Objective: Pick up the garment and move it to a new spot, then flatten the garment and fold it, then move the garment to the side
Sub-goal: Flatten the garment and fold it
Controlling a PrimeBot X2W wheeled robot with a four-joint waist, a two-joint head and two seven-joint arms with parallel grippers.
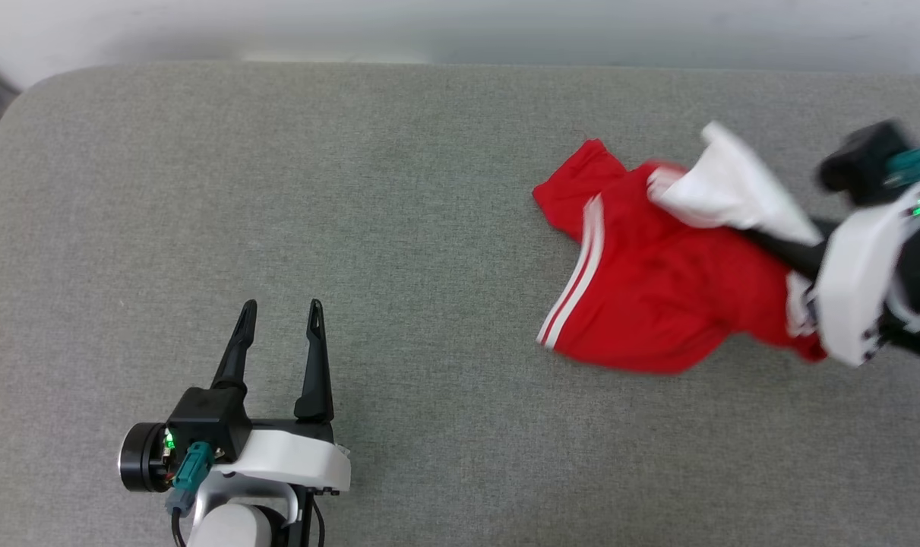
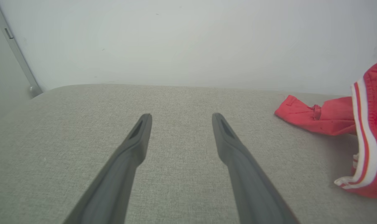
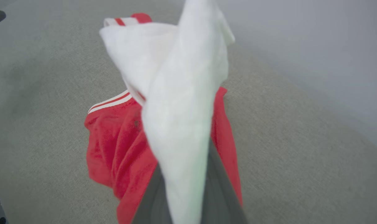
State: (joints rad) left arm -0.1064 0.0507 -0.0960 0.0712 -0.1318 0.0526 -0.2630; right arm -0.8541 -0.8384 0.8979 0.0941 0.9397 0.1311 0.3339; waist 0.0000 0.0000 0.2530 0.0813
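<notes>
Head view steeply down, left wrist low toward wall [image 2: 188, 40], right wrist close, all sharing garment [image 1: 642, 304]

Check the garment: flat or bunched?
Bunched: the garment lies crumpled on the grey surface, white sleeve pinched up in the right gripper.

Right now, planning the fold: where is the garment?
Head view, right side of the grey surface: the garment lies crumpled, its white part pinched between the fingers of the right gripper, far from the left gripper.

Right hand [image 1: 775, 245] blurred, cut off at right edge; fingertips buried under shirt's [image 1: 657, 296] white sleeve [image 3: 182, 109].
</notes>
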